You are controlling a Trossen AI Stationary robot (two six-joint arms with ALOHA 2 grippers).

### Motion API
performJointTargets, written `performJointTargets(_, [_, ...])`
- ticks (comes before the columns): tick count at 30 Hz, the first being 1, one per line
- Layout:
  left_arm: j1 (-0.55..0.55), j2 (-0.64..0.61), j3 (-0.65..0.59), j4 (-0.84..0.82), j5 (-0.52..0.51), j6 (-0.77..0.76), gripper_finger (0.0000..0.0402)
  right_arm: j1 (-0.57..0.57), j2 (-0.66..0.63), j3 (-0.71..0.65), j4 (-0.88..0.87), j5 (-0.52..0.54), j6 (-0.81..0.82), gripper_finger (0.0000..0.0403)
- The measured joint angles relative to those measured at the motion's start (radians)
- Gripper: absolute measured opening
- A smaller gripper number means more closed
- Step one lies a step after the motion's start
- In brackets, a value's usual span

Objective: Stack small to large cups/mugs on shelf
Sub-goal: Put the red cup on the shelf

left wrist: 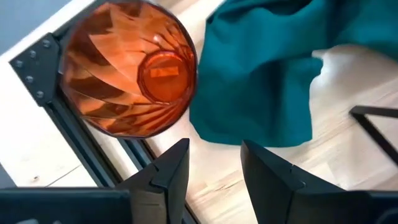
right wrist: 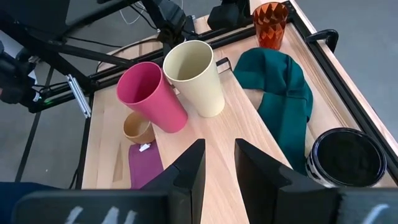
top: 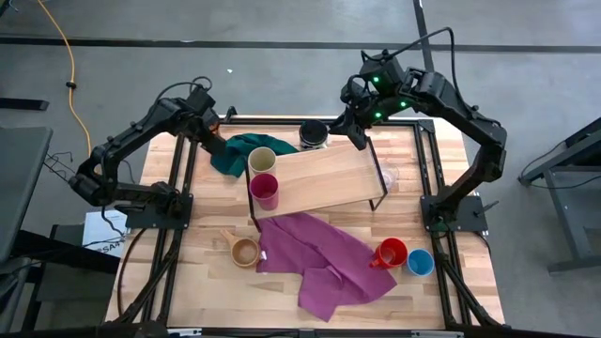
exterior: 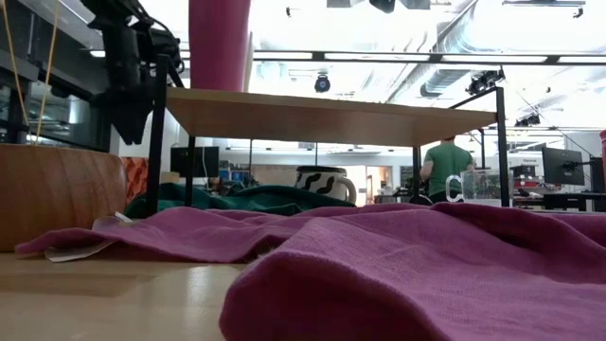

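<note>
Cream cup (top: 261, 160), magenta cup (top: 265, 191) at shelf (top: 329, 178) edge — rest bare

Two cups (top: 263, 176) standing side by side at the shelf's (top: 324, 178) left end, my left fingers (top: 218, 125) hovering beyond a cloth (top: 233, 150), a striped mug (top: 313, 135) sitting behind the shelf on the bench (top: 188, 282)

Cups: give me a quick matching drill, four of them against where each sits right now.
Things:
1. magenta cup
2. striped mug
3. blue cup
4. wooden cup

Places:
A. on the table beside the red mug
B. on the shelf next to the cream cup
C. on the table by the purple cloth's left edge
D. on the table behind the shelf

Pairs: 1-B, 2-D, 3-A, 4-C
</note>
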Motion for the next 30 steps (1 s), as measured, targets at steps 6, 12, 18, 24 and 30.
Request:
performJointTargets(6, [0.001, -0.001, -0.031, 0.039, -0.028, 0.001, 0.0131, 0.0, 0.0, 0.0, 0.0, 0.0, -0.002, 0.0078])
performJointTargets(12, [0.002, -0.001, -0.031, 0.073, -0.027, 0.037, 0.0131, 0.0, 0.0, 0.0, 0.0, 0.001, -0.008, 0.0078])
performJointTargets(18, [0.002, 0.004, -0.031, 0.054, -0.037, 0.073, 0.0131, 0.0, 0.0, 0.0, 0.0, 0.001, -0.018, 0.0078])
performJointTargets(24, [0.002, 0.01, -0.031, 0.081, -0.046, -0.005, 0.0131, 0.0, 0.0, 0.0, 0.0, 0.001, -0.016, 0.0078])
performJointTargets(30, [0.002, 0.01, -0.031, 0.107, -0.035, -0.059, 0.0131, 0.0, 0.0, 0.0, 0.0, 0.001, -0.016, 0.0078])
